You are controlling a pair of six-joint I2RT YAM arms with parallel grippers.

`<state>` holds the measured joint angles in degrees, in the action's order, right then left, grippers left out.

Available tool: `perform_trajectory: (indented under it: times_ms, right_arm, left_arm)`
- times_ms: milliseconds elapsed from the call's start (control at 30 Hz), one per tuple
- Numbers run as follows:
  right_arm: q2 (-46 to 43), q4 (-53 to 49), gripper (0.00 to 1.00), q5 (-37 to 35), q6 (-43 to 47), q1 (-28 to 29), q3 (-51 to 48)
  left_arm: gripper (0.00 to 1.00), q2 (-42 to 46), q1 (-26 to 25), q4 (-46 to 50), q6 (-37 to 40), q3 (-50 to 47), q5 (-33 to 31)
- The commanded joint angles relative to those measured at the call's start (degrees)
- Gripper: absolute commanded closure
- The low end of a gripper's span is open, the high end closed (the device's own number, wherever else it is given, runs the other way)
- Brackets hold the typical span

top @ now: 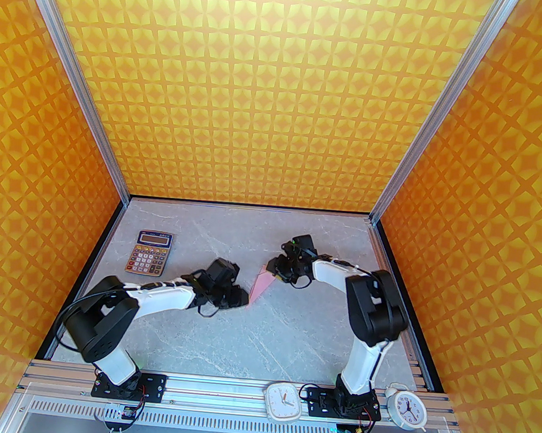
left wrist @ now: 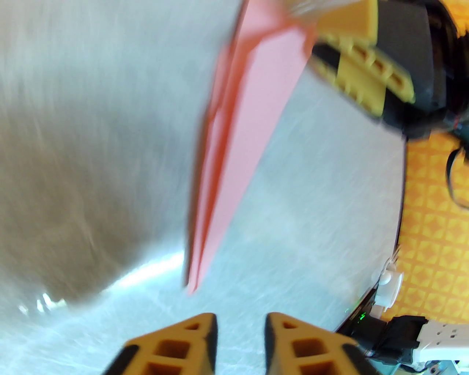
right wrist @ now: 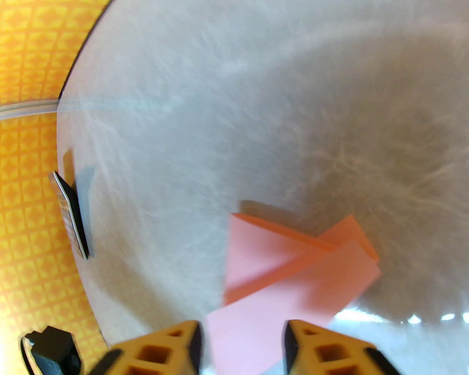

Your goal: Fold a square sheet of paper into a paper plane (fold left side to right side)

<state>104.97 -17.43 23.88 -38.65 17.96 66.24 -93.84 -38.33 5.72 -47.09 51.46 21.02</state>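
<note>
Under the right wrist, the right pincer (right wrist: 242,326) stands spread astride the paper plane (right wrist: 293,273); a careless lift could snag its tail and unfold it. Left wrist: the left pincer (left wrist: 241,321) is parted and empty, the nose just ahead. From above, the plane lies diagonally on the counter (top: 222,338), nose near-left.

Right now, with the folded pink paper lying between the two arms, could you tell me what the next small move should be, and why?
Probably lift the right tool straight up. It and the left tool stand open, the paper plane lies folded as a slim dart on the table, and one end lies within the right tool's opening, so a sideways pull might drag it.
</note>
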Motion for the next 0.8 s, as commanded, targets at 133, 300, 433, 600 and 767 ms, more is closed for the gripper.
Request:
perform_trajectory:
  times_ms: [133, 300, 433, 600, 767]
  right_arm:
    - [-3.2, -13.5, 0.41, -16.6, -2.9, 4.5, 4.1]
    - [1.1, -19.7, 0.37, -23.3, -4.3, 8.7, 9.7]
    - [6.8, -26.0, 0.34, -28.1, -4.1, 12.0, 17.0]
    - [11.4, -29.4, 0.32, -30.2, -4.4, 13.8, 21.9]
    - [15.4, -32.7, 0.32, -31.3, -3.4, 14.7, 26.8]
  left_arm:
    - [0.19, 0.6, 6.4, -1.1, 6.5, 1.9, -3.7]
    - [0.13, -0.2, 8.8, -0.2, 9.5, 2.4, -4.6]
    - [0.12, -0.4, 9.8, -0.3, 11.0, 2.2, -5.1]
    - [0.11, -0.5, 10.7, -0.3, 12.6, 2.5, -5.1]
    - [0.11, -0.7, 11.1, -1.7, 12.2, 2.0, -4.8]
